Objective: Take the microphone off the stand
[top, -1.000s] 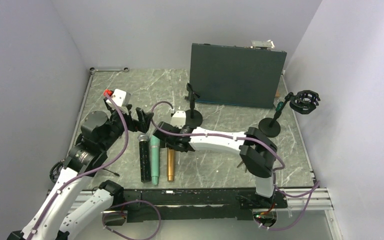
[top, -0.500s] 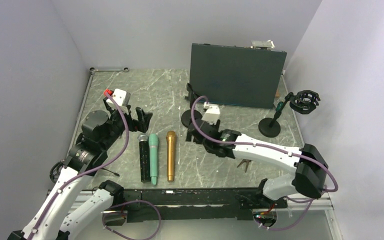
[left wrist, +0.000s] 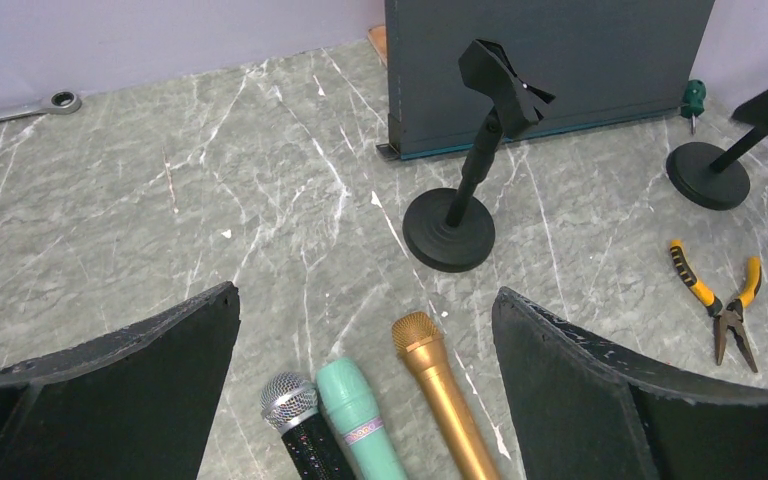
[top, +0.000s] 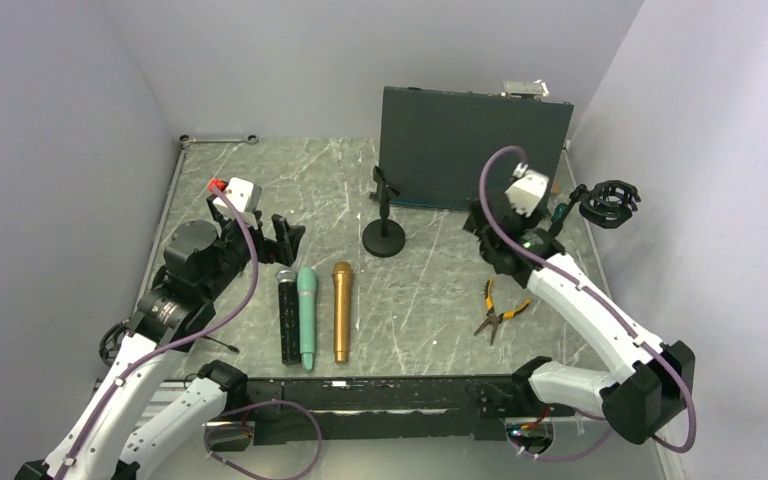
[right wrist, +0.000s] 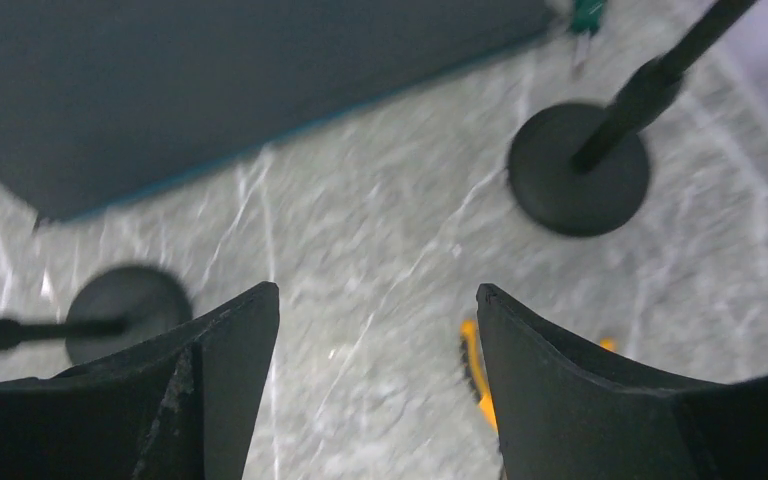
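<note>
Three mics (top: 308, 318) lie side by side on bench (top: 430, 300), lower centre | stand (top: 384, 238) centre | left jaws spread wide, holding nothing | right jaws spread wide, holding nothing

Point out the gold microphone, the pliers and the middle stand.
gold microphone (top: 341, 315), top view, on its handle.
pliers (left wrist: 728, 318), left wrist view, at the pivot.
middle stand (top: 384, 240), top view, on its round base.

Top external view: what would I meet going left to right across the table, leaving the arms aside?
Black microphone with silver grille → teal microphone → gold microphone → black round-based stand with empty clip → yellow-handled pliers → black ring-shaped shock mount on the far-right stand.
</note>
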Controlling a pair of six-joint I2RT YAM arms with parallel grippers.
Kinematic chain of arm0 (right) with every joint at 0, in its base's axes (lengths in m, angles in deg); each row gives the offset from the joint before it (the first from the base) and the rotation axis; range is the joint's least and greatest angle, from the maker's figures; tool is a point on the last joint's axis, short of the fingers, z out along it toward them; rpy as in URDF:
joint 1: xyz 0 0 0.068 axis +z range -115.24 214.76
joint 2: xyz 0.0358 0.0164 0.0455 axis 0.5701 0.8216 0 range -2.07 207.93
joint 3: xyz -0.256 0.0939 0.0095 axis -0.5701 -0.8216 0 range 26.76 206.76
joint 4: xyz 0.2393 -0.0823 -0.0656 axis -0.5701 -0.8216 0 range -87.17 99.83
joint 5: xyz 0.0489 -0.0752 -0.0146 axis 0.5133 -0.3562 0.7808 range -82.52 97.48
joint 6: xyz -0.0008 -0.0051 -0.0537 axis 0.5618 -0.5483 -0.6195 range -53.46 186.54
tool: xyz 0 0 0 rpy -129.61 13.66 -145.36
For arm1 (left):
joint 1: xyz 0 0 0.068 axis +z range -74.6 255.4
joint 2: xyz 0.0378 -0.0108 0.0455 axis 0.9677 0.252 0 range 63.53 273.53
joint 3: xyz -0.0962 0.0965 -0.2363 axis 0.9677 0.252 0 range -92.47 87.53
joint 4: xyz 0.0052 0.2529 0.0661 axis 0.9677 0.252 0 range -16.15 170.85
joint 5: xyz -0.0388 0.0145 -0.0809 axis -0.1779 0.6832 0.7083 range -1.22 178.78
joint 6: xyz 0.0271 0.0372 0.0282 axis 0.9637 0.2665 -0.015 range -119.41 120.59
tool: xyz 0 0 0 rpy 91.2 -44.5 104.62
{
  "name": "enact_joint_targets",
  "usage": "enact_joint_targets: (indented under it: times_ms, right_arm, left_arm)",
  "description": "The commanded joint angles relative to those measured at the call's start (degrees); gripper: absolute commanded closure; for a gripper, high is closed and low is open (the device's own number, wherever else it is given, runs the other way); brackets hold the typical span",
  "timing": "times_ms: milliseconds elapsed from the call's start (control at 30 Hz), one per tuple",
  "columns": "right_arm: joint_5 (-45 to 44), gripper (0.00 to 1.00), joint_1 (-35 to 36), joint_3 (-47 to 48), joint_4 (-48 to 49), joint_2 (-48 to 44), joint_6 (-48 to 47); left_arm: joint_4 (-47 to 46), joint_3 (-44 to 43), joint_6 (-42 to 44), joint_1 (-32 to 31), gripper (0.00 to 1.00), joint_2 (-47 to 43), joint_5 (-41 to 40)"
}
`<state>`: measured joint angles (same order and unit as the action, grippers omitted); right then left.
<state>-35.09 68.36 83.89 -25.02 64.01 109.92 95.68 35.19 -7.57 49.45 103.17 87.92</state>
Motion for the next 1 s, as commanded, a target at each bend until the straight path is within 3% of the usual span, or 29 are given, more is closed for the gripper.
enact_joint_targets:
  times_ms: [0,167,267,667,967]
  right_arm:
    - [-3.9,0.26,-7.7,8.6,-2.0,-1.0,-11.6]
    - [3.9,0.26,-17.8,17.3,-0.7,3.2,-23.6]
    - [2.8,0.26,-20.5,24.0,-3.2,7.2,-26.2]
    - [-3.0,0.25,-24.4,33.2,-5.4,16.6,-34.5]
    - [-5.5,0.25,-24.5,31.4,-4.9,17.1,-35.6]
  left_arm:
    - [-1.0,-0.4,0.6,0.1,0.01,0.2,0.3]
    - [-1.3,-0.3,0.6,0.1,0.01,-0.1,0.3]
    - [-1.3,-0.4,0.3,0.1,0.0,0.2,1.5]
    - [-1.5,-0.4,-0.1,0.1,0.0,-0.3,2.9]
    - [-1.4,-0.6,-0.4,0.1,0.01,-0.4,4.2]
